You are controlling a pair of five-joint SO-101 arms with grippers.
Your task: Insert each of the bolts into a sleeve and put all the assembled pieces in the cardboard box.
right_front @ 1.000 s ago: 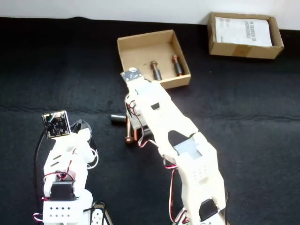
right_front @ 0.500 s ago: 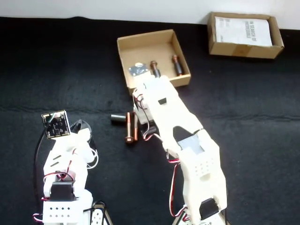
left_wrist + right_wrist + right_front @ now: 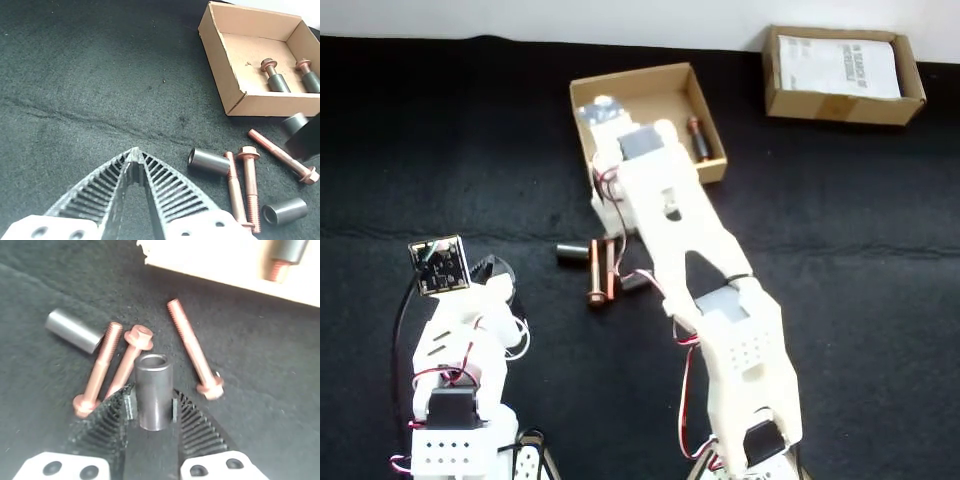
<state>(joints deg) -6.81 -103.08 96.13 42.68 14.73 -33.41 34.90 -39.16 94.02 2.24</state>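
My right gripper (image 3: 152,396) is shut on a dark steel sleeve (image 3: 152,390), held upright above the black cloth in front of the cardboard box (image 3: 582,115). Under it lie three copper bolts (image 3: 192,347) and a loose sleeve (image 3: 72,330). The high view shows two of the bolts (image 3: 602,270) side by side with a sleeve (image 3: 570,251) to their left and another sleeve (image 3: 635,282) to their right. Two assembled pieces (image 3: 274,77) lie in the box. My left gripper (image 3: 134,151) is shut with nothing in it, low at the near left, short of the nearest sleeve (image 3: 209,162).
A second cardboard box (image 3: 840,75) with a printed sheet in it stands at the back right. The right arm (image 3: 670,215) stretches over the box's front wall and covers part of its inside. A fold in the cloth (image 3: 75,117) runs across the table.
The right arm has risen and swung away toward the box with the sleeve in its gripper, uncovering the bolts on the cloth. The left arm has kept still.
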